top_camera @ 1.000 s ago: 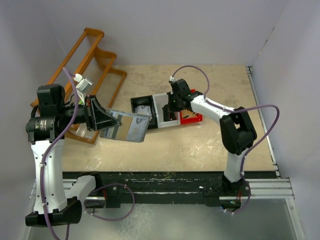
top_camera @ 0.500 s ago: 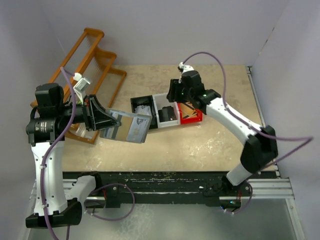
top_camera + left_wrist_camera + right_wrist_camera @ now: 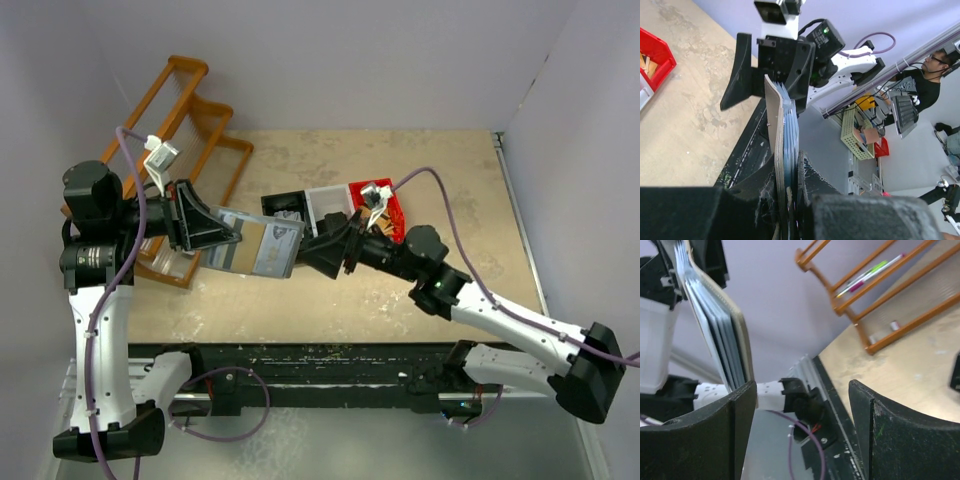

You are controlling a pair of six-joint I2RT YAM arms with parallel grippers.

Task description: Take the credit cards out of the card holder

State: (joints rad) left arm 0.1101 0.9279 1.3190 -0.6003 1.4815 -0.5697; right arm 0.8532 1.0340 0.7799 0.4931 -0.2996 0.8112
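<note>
Print on credit cards (image 3: pixel 791 131) too blurred to read. They sit fanned in card holder (image 3: pixel 258 246), which left gripper (image 3: pixel 232 237) clamps by one end, clear above table (image 3: pixel 400 300). Free edge exposed. Facing it, just beside, right gripper (image 3: pixel 318 252), fingers spread. Half a second ago it was over red bin (image 3: pixel 395 210).

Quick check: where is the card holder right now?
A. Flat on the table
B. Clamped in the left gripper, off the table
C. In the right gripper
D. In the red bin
B: the left gripper is shut on the card holder, holding it in the air, while the right gripper is open near its free end.
</note>
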